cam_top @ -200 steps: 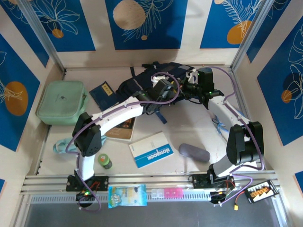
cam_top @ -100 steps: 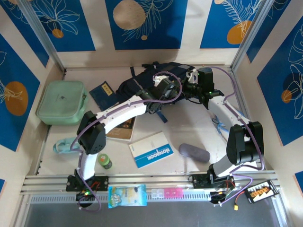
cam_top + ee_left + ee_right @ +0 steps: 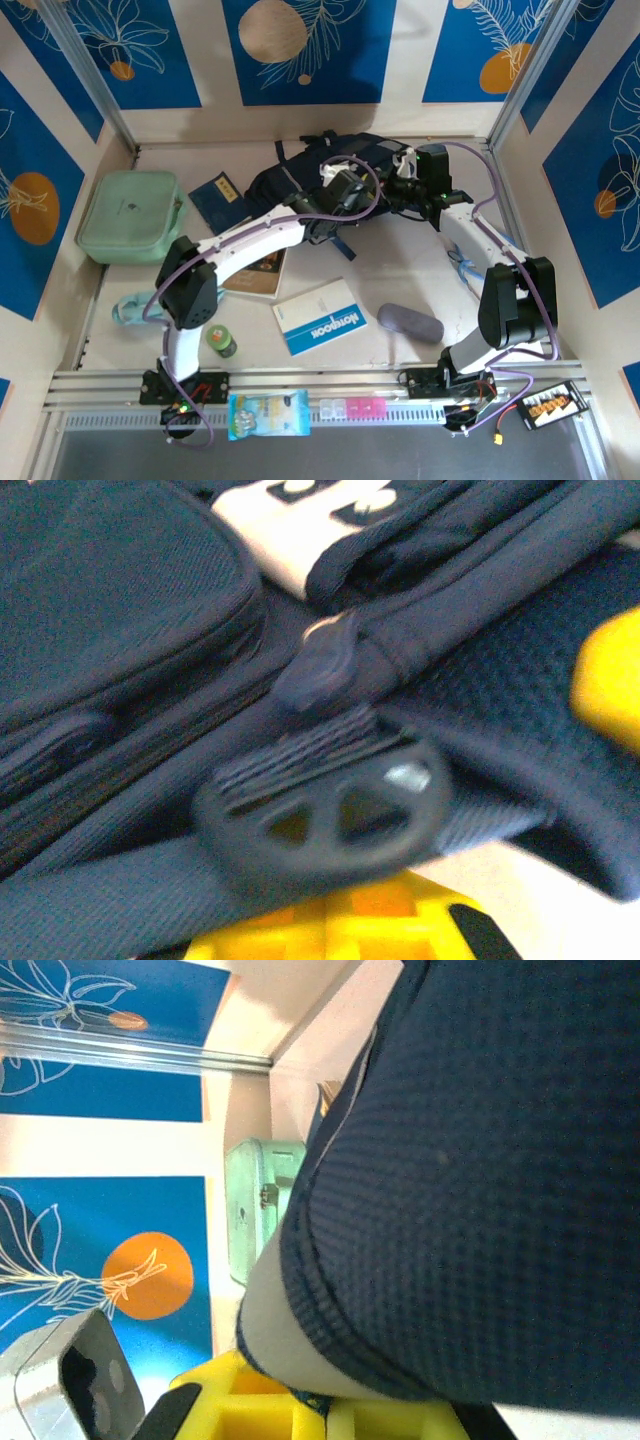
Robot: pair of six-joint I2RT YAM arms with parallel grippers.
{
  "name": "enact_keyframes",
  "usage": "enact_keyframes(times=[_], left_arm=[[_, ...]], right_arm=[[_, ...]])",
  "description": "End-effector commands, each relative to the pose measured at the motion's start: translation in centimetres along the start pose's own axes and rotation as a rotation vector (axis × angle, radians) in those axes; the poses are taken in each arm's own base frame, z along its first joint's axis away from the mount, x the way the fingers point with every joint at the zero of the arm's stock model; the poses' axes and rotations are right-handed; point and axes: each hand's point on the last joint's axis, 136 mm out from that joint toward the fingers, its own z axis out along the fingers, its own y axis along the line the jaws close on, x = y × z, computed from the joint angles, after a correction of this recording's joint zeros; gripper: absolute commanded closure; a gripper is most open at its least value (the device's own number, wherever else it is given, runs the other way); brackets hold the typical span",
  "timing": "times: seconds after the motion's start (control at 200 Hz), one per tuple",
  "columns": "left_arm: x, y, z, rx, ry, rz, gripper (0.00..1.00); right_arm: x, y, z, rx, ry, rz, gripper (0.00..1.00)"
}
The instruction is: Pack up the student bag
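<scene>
- The student bag (image 3: 281,181) lay at the far middle of the table (image 3: 400,265), just below the back wall. It was in the same spot as a second before.
- The left gripper (image 3: 347,192) sat on the bag's near right part. Its jaws had drawn fully together over the last second.
- In the left wrist view a dark strap with a round plastic tab (image 3: 322,822) lay against the yellow finger (image 3: 335,932), so the grip seemed to be on the bag's webbing. A zip pull (image 3: 318,666) sat just above the strap.
- The left arm's elbow had swung slightly inward half a second before and was back near its earlier place.
- The right gripper (image 3: 399,190) was at the bag's right end, in the same place as before, with its jaws closed.
- In the right wrist view navy mesh fabric (image 3: 480,1160) of the bag ran right down to the yellow fingers (image 3: 262,1402).
- The mint green case (image 3: 130,216) was well to the left of the bag.
- The blue notebook (image 3: 320,317) and the grey pouch (image 3: 410,322) lay nearer the arms. None of the three had moved.
</scene>
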Motion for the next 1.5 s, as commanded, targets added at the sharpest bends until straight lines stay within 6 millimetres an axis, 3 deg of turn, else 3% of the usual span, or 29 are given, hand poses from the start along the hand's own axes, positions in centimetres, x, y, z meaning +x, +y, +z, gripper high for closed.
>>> enact_keyframes(times=[0.0, 0.285, 0.455, 0.565, 0.79, 0.97, 1.11, 1.31, 1.495], left_arm=[[1.1, 3.4, -1.5, -0.033, 0.068, -0.027, 1.0], [6.3, 8.2, -2.4, -0.061, 0.203, -0.069, 1.0], [5.9, 6.8, -2.2, 0.034, 0.19, -0.037, 1.0], [5.6, 5.8, -1.6, 0.072, 0.172, -0.014, 0.91], [6.4, 6.7, -0.1, 0.05, 0.194, -0.01, 0.79], [7.0, 6.8, 0.0, 0.064, 0.211, -0.019, 0.77], [7.5, 6.5, 0.2, 0.079, 0.228, -0.034, 0.78], [7.9, 6.7, 0.2, 0.078, 0.234, -0.049, 0.92], [7.9, 7.4, -0.3, 0.07, 0.224, -0.02, 1.0]], right_arm=[[-1.5, 0.8, -1.4, -0.02, -0.059, -0.066, 1.0], [-2.2, -2.4, -1.6, 0.052, -0.092, -0.04, 1.0], [-1.7, -2.1, -1.2, 0.047, -0.067, -0.038, 1.0], [-0.8, -1.8, -1.1, 0.069, -0.052, -0.042, 1.0], [-0.3, -1.3, -1.2, 0.055, -0.041, -0.034, 1.0], [-0.1, -1.5, -1.0, 0.062, -0.036, -0.027, 1.0], [-0.3, -1.6, -0.9, 0.064, -0.041, -0.023, 1.0], [-0.6, -2.1, -0.8, 0.084, -0.049, -0.018, 1.0], [-1.9, -4.5, -1.8, 0.148, -0.097, -0.011, 1.0]])
